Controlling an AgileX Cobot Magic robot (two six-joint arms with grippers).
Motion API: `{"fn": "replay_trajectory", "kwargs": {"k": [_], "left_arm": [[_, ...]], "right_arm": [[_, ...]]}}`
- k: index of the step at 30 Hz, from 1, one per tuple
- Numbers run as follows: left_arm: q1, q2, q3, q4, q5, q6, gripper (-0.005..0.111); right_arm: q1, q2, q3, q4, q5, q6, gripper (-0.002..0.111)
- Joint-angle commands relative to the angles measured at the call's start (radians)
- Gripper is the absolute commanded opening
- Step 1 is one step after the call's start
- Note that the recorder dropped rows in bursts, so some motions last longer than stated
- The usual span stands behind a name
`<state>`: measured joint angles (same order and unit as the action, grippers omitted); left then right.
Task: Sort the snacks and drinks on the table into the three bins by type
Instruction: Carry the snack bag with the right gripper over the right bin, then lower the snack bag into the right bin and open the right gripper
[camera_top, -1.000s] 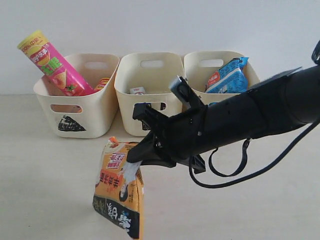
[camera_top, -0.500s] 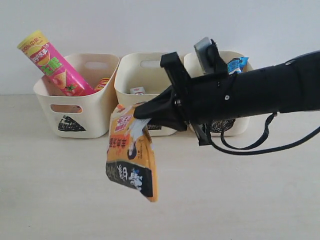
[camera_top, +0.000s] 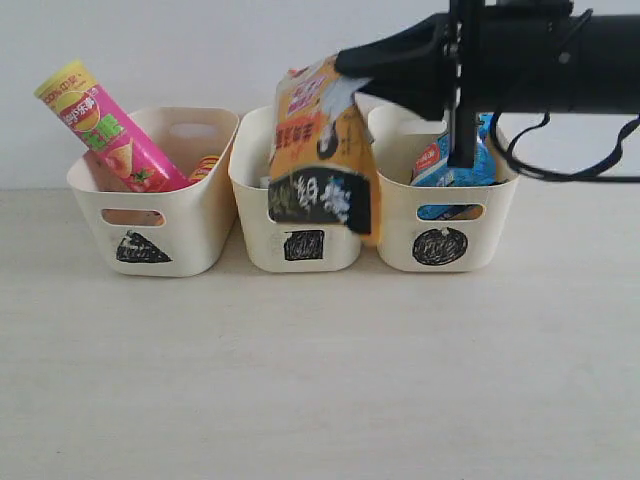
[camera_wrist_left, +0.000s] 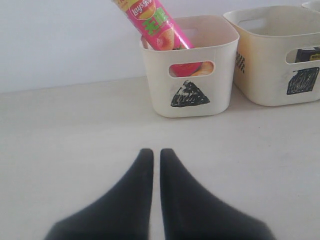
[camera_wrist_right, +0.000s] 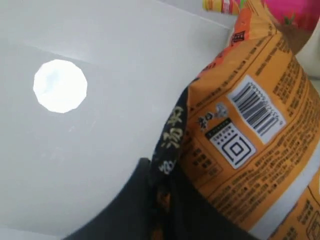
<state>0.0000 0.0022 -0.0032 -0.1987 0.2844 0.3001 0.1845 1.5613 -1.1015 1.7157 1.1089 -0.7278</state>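
Note:
My right gripper (camera_top: 345, 63) is shut on the top edge of the orange-black-white crinkly bag (camera_top: 312, 150), which hangs tilted in the air in front of the square-marked middle bin (camera_top: 300, 248) and the circle-marked right bin (camera_top: 440, 245). In the right wrist view the fingers pinch the bag (camera_wrist_right: 240, 130) at its dark seam, right gripper (camera_wrist_right: 161, 172). A blue packet (camera_top: 455, 160) lies in the right bin. The pink chip tube (camera_top: 100, 125) leans in the triangle-marked left bin (camera_top: 150, 215), with a yellow-orange tube (camera_top: 205, 166) beside it. My left gripper (camera_wrist_left: 156, 152) is shut and empty over the table (camera_wrist_left: 75, 150).
The three bins stand in a row at the back of the table (camera_top: 300, 380), against a pale wall. The left wrist view shows the triangle bin (camera_wrist_left: 190, 95) with the pink tube (camera_wrist_left: 155, 22) and part of the square bin (camera_wrist_left: 280, 55). The right arm's cable (camera_top: 560, 160) loops above the right bin.
My right arm has lifted the orange bag off the table and carried it up and to the right, from low at the front to level with the bin rims.

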Motion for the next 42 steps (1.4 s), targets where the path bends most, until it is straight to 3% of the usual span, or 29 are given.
{"fn": "replay_trajectory", "kwargs": {"k": [1,11,24,35,38,42], "left_arm": [[0.0,-0.002,0.003,0.002,-0.003,0.005,0.004],[0.0,-0.002,0.003,0.002,-0.003,0.005,0.004],[0.0,-0.002,0.003,0.002,-0.003,0.005,0.004],[0.0,-0.002,0.003,0.002,-0.003,0.005,0.004],[0.0,-0.002,0.003,0.002,-0.003,0.005,0.004],[0.0,-0.002,0.003,0.002,-0.003,0.005,0.004]], "right_arm": [[-0.09,-0.015,-0.095,0.029,0.001,0.02,0.0],[-0.216,0.024,-0.186,0.029,-0.273,-0.016,0.0],[-0.214,0.364,-0.473,0.029,-0.332,-0.115,0.0],[-0.214,0.471,-0.496,0.029,-0.425,-0.164,0.0],[-0.214,0.475,-0.496,0.029,-0.42,-0.176,0.011],[-0.214,0.475,-0.496,0.029,-0.409,-0.18,0.043]]}}
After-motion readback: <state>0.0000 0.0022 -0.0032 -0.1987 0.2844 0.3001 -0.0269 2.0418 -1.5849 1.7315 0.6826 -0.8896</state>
